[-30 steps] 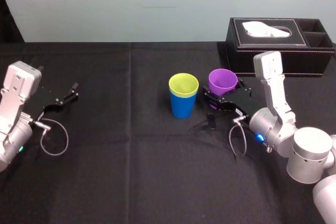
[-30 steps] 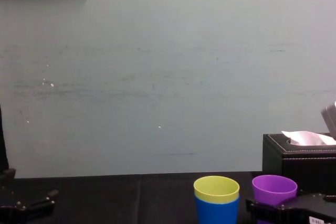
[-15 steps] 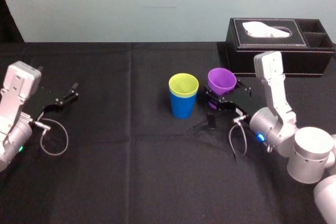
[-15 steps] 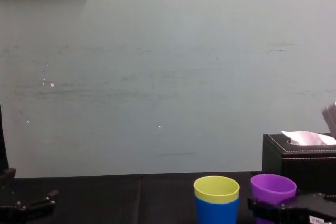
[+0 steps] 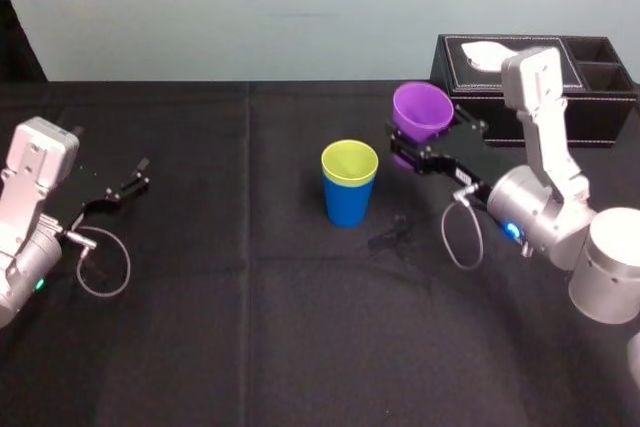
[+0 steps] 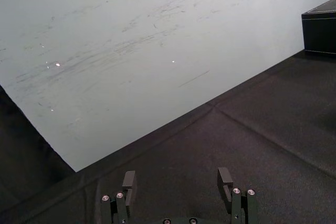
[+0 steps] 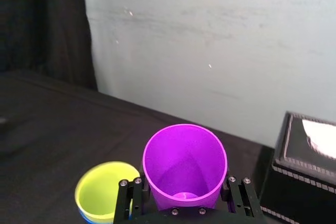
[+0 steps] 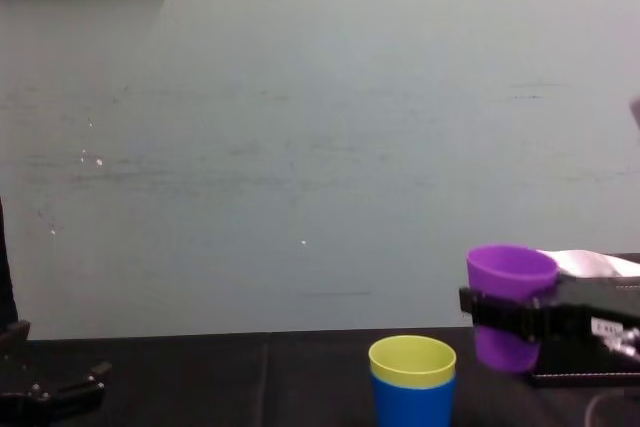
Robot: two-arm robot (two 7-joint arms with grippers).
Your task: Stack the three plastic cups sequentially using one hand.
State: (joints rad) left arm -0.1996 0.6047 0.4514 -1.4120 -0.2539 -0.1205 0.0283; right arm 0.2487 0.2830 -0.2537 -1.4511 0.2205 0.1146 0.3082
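Purple cup (image 5: pixel 421 112) inside right claw (image 7: pixel 184 188)

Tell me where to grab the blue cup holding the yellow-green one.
Clamp the blue cup on its bare lower wall from the side, pincer level: it stands upright and tapers, and the yellow-green cup covers its rim. The right pincer, raised beside it, holds the purple cup.

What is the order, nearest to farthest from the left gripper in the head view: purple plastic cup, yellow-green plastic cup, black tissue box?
From the parked left gripper:
1. Yellow-green plastic cup, centre, inside the blue cup.
2. Purple plastic cup, held up in the right gripper.
3. Black tissue box, far right.
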